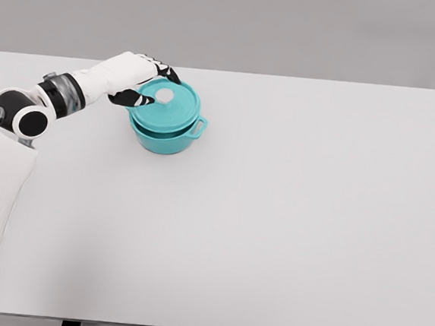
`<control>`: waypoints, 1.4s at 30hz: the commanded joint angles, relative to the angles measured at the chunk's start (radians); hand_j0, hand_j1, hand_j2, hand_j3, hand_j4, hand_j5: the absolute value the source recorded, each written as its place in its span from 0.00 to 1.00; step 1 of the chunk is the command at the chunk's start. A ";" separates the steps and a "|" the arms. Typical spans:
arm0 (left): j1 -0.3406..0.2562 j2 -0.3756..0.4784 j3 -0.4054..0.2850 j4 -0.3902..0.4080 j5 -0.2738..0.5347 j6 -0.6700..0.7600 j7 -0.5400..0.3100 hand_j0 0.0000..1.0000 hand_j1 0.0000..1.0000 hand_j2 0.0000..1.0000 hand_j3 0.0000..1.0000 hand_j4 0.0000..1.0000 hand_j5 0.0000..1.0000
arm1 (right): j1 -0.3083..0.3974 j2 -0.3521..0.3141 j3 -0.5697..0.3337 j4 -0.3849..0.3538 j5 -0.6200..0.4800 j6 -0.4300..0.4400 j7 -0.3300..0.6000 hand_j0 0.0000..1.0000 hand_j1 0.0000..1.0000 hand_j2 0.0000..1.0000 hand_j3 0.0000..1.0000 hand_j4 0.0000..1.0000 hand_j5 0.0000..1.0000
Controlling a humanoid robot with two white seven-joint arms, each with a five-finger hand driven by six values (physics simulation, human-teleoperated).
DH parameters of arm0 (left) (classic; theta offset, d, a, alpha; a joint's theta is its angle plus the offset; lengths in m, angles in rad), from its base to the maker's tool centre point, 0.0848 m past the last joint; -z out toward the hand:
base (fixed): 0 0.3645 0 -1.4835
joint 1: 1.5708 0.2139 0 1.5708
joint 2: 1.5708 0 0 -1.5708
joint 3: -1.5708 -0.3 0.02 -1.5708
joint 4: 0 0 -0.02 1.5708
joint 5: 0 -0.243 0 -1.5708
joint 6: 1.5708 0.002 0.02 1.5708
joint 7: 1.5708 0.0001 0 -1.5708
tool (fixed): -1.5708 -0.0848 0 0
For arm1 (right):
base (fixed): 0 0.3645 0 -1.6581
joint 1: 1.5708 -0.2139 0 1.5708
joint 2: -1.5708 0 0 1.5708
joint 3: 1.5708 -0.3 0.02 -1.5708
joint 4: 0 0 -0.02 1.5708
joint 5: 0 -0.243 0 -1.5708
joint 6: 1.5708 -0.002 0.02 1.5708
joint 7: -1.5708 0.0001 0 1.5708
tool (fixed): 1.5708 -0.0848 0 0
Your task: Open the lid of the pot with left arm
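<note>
Reaching for one teal lid (167, 107) | left hand (143, 82) open over it | one pot (166, 137) | one table (289, 215)

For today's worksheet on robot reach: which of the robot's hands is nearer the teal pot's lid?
Left. The left hand is at the lid, over its left rim, beside the white knob. The right hand is not in view, so its distance cannot be judged.

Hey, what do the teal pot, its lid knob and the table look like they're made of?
Pot: probably enamelled metal or ceramic; uniform teal with soft sheen. Knob: pale grey, matte, material unclear. Table: flat white matte surface, maybe laminate. It's a simulator render, so these are guesses.
</note>
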 commanded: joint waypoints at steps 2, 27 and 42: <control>0.000 0.000 0.001 0.002 0.003 0.003 0.001 0.72 0.72 0.72 0.72 0.72 0.72 | 0.000 0.000 0.000 0.000 0.000 0.000 0.000 1.00 1.00 1.00 1.00 1.00 1.00; -0.028 -0.002 -0.045 0.045 0.009 0.032 0.001 0.75 0.75 0.75 0.75 0.75 0.75 | 0.000 0.000 0.000 0.000 0.000 0.000 0.000 1.00 1.00 1.00 1.00 1.00 1.00; -0.046 -0.005 -0.059 0.084 0.007 0.032 0.001 0.74 0.74 0.74 0.74 0.74 0.74 | 0.000 0.000 0.000 0.000 0.000 0.000 0.000 1.00 1.00 1.00 1.00 1.00 1.00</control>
